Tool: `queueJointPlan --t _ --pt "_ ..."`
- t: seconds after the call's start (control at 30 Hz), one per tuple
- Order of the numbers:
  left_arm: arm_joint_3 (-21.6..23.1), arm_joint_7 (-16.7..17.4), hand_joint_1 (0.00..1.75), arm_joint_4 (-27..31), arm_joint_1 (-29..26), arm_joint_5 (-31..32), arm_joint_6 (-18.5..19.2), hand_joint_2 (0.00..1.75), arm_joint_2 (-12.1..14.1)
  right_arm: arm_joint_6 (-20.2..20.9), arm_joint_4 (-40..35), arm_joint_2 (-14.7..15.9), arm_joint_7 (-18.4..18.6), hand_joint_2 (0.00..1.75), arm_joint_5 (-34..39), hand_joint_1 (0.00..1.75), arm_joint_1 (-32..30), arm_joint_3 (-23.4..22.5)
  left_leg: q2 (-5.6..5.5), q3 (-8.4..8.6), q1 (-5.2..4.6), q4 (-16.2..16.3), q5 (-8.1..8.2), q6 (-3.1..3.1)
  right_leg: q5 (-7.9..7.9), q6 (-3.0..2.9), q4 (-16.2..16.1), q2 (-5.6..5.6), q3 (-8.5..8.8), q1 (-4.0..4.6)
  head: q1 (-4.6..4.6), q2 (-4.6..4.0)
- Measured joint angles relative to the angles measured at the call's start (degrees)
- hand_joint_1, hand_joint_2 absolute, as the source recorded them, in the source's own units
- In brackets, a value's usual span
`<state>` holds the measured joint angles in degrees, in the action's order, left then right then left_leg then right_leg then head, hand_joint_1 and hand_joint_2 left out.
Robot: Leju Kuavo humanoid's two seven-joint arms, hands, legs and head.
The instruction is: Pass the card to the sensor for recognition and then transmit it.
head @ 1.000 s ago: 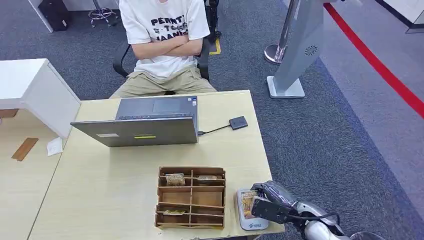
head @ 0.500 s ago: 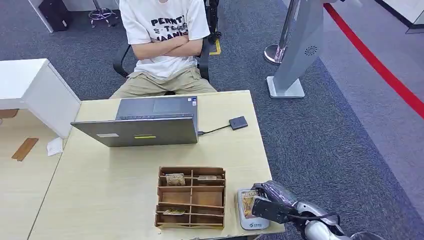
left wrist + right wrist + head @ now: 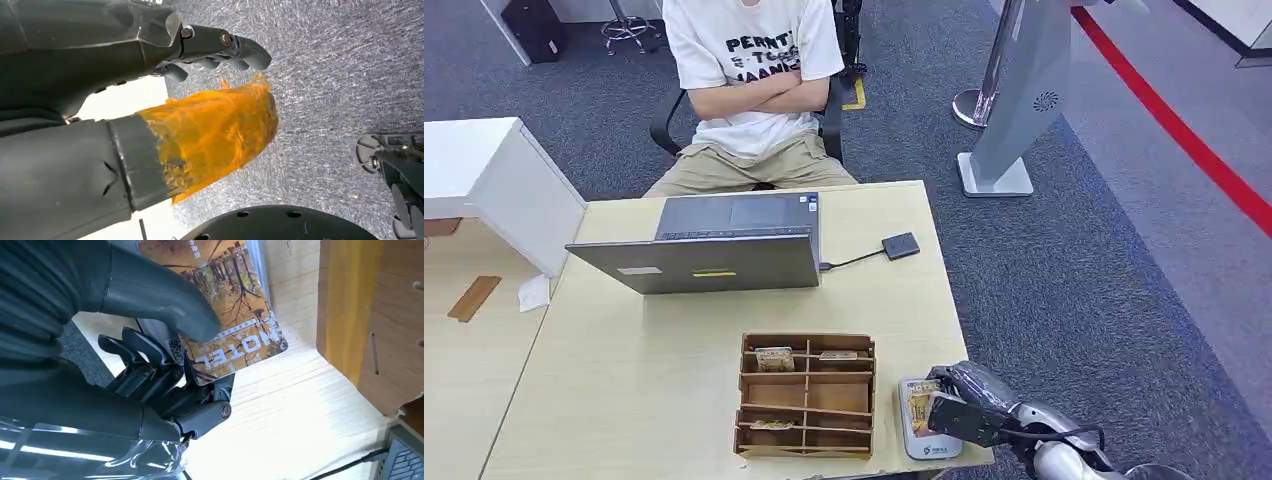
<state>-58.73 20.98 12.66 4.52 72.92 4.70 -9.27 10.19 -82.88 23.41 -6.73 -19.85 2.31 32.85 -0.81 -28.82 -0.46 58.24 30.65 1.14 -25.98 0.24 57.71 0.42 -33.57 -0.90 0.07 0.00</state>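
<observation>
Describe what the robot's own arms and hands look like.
The right arm is silver metal with a thin black cable along it. The right hand is dark grey to black with a glossy cover; close up, a thick grey thumb and darker fingers. The left hand is similar, its thumb wrapped in orange tape.

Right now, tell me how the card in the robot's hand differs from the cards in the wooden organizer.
The held card is pinched by the right hand over the white tray; the organizer cards sit loose in compartments. The held card's printed face is partly covered by the thumb; the organizer cards are partly hidden by dividers. All look brownish-orange.
</observation>
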Motion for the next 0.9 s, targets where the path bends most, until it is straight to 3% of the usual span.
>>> queueJointPlan --t 0.9 --pt "0.0 0.0 0.00 0.0 0.0 0.1 0.0 0.00 0.0 0.2 0.2 0.0 0.0 1.75 0.1 1.75 0.0 -0.3 0.00 0.02 0.00 0.0 0.00 0.00 0.00 0.00 0.0 0.00 0.03 0.00 0.00 0.00"
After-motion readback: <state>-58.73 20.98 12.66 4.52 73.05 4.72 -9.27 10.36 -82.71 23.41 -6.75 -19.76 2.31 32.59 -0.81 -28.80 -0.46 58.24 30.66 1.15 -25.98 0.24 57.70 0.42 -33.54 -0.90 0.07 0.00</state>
